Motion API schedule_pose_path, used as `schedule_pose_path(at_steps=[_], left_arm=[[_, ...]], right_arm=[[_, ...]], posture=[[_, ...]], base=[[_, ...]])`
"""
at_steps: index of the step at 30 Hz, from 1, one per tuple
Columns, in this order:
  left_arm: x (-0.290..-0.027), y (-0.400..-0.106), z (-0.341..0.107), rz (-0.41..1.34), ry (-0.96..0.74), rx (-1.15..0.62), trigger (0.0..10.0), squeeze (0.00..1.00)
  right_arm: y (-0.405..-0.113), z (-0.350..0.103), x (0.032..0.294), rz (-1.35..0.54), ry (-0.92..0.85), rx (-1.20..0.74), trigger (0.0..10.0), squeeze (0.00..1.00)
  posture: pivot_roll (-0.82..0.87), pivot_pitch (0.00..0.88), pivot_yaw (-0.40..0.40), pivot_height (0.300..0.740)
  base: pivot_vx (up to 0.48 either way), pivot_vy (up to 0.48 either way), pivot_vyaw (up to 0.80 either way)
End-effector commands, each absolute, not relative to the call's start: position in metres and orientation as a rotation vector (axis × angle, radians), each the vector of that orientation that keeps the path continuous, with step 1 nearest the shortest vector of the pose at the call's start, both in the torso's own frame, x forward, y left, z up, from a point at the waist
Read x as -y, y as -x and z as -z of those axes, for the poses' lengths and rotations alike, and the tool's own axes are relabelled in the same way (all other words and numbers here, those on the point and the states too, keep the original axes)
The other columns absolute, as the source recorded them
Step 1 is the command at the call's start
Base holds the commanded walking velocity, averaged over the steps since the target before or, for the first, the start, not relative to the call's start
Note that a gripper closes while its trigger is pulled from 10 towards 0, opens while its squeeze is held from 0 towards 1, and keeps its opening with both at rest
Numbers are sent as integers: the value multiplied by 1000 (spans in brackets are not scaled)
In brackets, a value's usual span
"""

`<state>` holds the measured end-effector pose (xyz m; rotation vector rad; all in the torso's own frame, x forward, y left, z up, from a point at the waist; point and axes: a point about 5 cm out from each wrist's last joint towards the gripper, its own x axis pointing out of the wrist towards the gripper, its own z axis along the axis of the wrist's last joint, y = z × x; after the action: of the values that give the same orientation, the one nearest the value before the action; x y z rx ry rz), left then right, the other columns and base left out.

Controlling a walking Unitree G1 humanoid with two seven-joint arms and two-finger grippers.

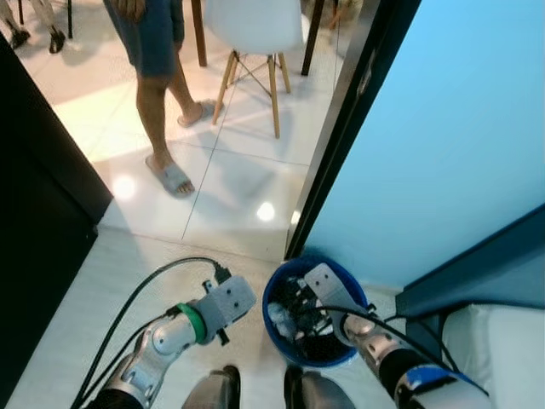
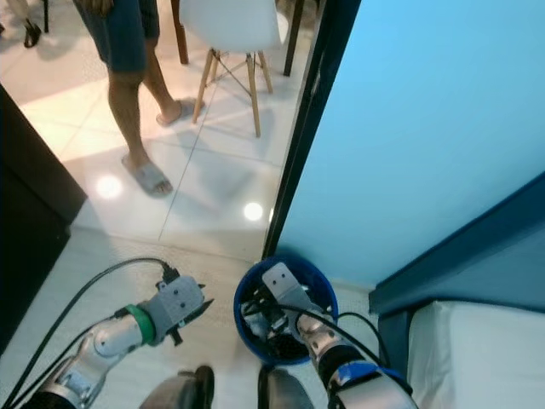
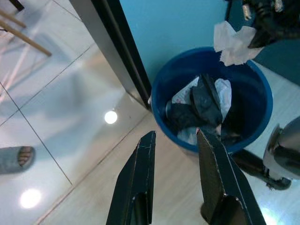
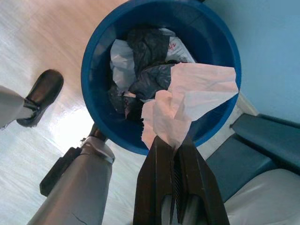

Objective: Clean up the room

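The right tool [image 4: 174, 149] was clenched on a crumpled white tissue [image 4: 187, 101], holding it directly above the open mouth of the blue bin [image 4: 93, 70]. The bin stood on the pale wood floor [image 1: 102, 281], close against the light-blue wall [image 1: 443, 128] and just beside the dark door frame [image 1: 341, 128]. Inside it lay black bags [image 4: 145, 51] and white plastic scraps [image 4: 119, 61].

The left tool [image 3: 176, 140] hovered beside the bin, its two black fingers [image 3: 140, 173] parted and gripping nothing, pointed toward the bin's rim. A black cable [image 1: 136, 298] ran along the left arm.

The robot's own feet [image 1: 226, 383] stood right at the bin's near side. To the robot's right, a dark blue bed frame [image 1: 477, 273] with a white mattress [image 1: 502, 341] sat near the bin.

Beyond the doorway, on glossy white tiles [image 1: 238, 170], a person [image 1: 157, 51] in sandals stood near a white chair [image 1: 251, 34] with wooden legs. A dark cabinet [image 1: 38, 187] flanked the robot's left side.
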<state>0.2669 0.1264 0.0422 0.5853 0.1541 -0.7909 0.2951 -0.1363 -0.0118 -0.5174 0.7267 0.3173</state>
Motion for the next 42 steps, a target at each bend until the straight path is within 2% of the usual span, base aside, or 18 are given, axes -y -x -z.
schedule_pose_path(at_steps=[1,24,25,27,28,32,33,34,42], left_arm=[[-125,-260,-38,812,-592,-165,10000,0],[-116,-259,-44,859,-590,-145,10000,0],[-115,-259,-44,860,-590,-146,10000,0],[-115,-259,-44,860,-590,-146,10000,0],[-115,-258,-44,862,-591,-147,10000,0],[-114,-259,-45,861,-590,-146,10000,0],[-113,-259,-45,861,-590,-146,10000,0],[-113,-259,-45,861,-590,-146,10000,0],[-112,-261,-45,860,-589,-143,10000,0]], right_arm=[[-285,21,139,-325,529,-769,10000,0],[-273,32,141,-298,535,-833,10000,0],[-273,33,142,-294,535,-835,10000,216],[-273,33,142,-294,535,-835,10000,216],[-272,33,142,-289,532,-835,10000,1000],[-273,32,144,-276,544,-828,10000,1000],[-273,32,144,-273,552,-826,10000,933],[-274,32,145,-272,558,-824,10000,0],[-275,31,146,-265,568,-816,10000,0]], posture=[[96,305,8,740],[105,300,24,740],[105,300,24,740],[105,300,24,740],[104,297,24,740],[103,295,23,740],[102,292,23,740],[102,292,23,740],[100,279,23,740]], base=[[0,0,0],[0,0,0],[0,0,0],[0,0,0],[0,0,0],[0,0,0],[0,0,0],[0,0,0],[0,0,0]])
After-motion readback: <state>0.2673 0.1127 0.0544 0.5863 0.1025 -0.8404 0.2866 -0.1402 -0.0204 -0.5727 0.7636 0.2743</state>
